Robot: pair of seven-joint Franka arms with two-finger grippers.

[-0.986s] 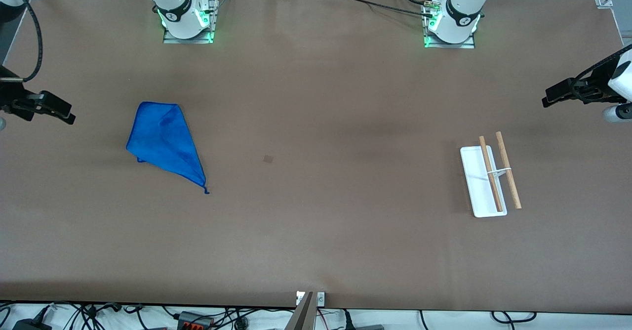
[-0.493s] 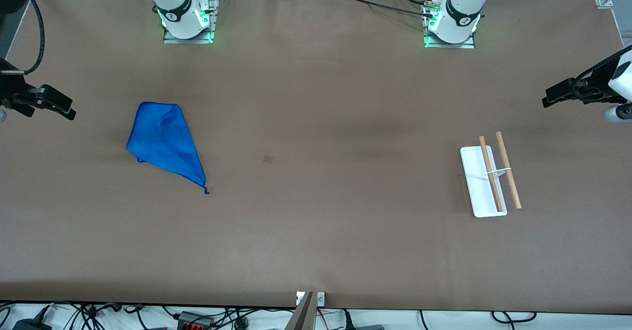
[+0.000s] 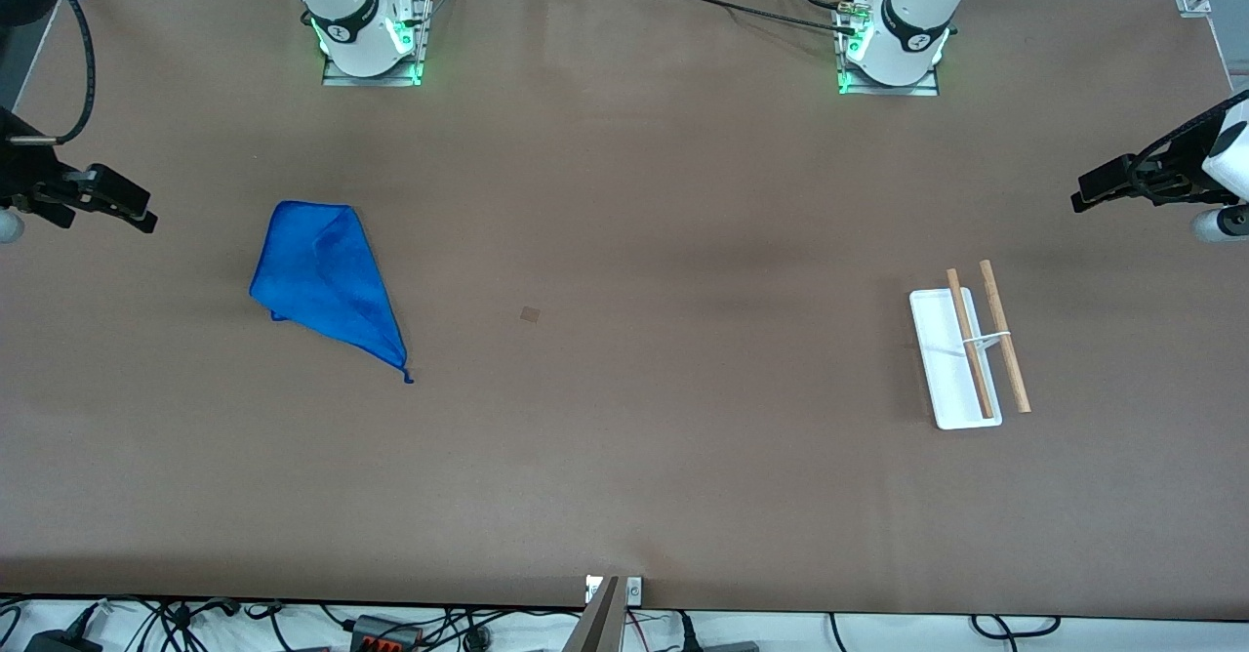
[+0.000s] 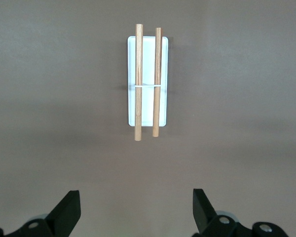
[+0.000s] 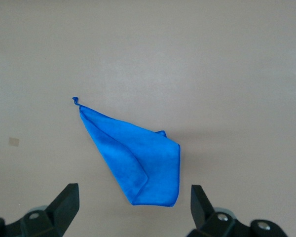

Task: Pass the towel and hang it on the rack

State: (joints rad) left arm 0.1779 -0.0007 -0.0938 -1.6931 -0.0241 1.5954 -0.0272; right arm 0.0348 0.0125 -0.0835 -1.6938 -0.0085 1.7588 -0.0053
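We see a brown counter (image 3: 683,193) with a flat, matte top. Near its middle sits a small darker square patch (image 3: 530,314). Along the edge nearest the front camera we spot a small metal bracket (image 3: 613,590), and below that edge a tangle of black cables (image 3: 195,623) runs over a pale floor.

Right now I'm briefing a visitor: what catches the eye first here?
The bright blue towel, folded to a point, lies flat toward the right arm's end of the table. The rack stands bare toward the left arm's end. The right gripper and left gripper hang open at the table's ends.
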